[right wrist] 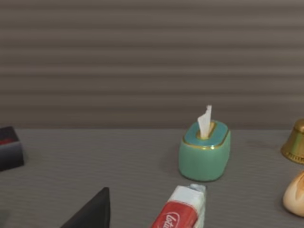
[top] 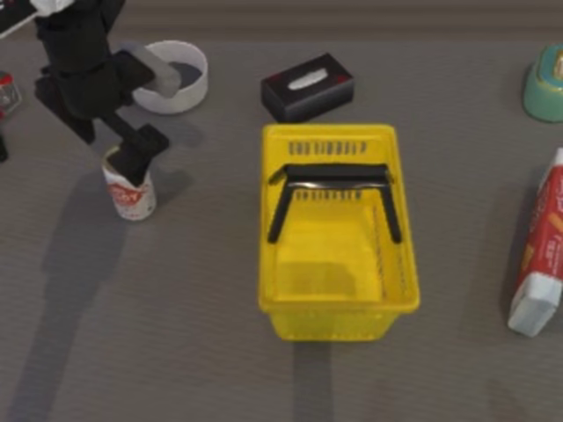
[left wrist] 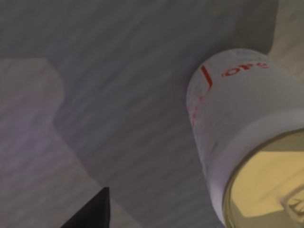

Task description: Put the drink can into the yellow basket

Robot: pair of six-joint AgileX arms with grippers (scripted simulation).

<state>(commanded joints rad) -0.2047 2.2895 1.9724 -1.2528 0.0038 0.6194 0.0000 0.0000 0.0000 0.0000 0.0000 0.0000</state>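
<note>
While upright, drink can (top: 130,195) sits directly under left jaws (top: 132,158).

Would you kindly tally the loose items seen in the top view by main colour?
White: 2, the drink can and round bowl.
Red: 1, the tube.
Yellow: 1, the yellow basket.
Black: 1, the tissue box.
Green: 1, the tissue holder.
Total: 6.
</note>
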